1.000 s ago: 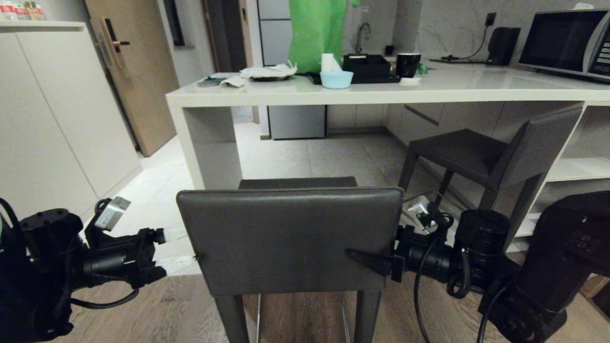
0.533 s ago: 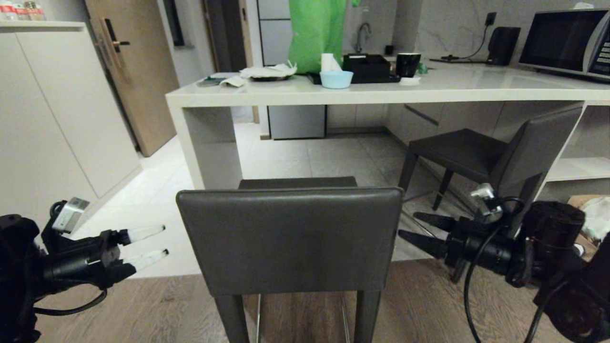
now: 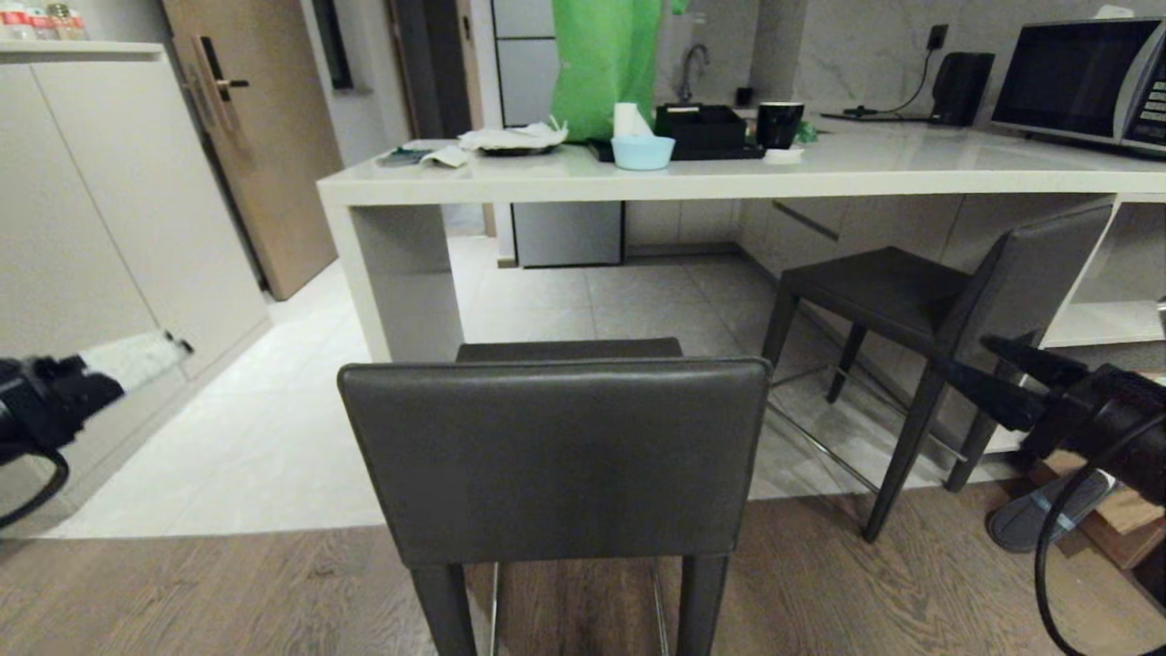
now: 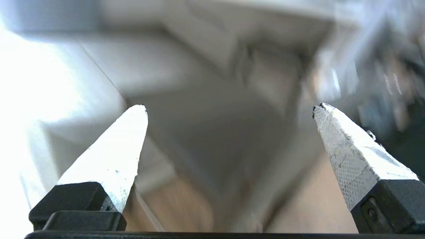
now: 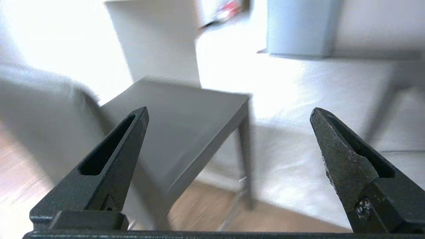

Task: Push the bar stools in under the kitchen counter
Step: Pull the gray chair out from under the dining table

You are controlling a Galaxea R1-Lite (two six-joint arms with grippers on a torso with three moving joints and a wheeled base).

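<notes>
The near bar stool (image 3: 554, 456) stood centred in the head view, backrest toward the camera, its seat front close to the edge of the kitchen counter (image 3: 729, 178) and not yet under the slab. The second bar stool (image 3: 920, 301) stood at far right, turned at an angle, its seat partly beneath the counter. The left gripper (image 3: 137, 357) was at the left edge of the view, well apart from the near stool; its pale fingers (image 4: 109, 162) were spread fully and held nothing. The right gripper (image 3: 997, 374) was at the right, in front of the second stool's backrest; its dark fingers (image 5: 109, 166) were spread wide and empty.
</notes>
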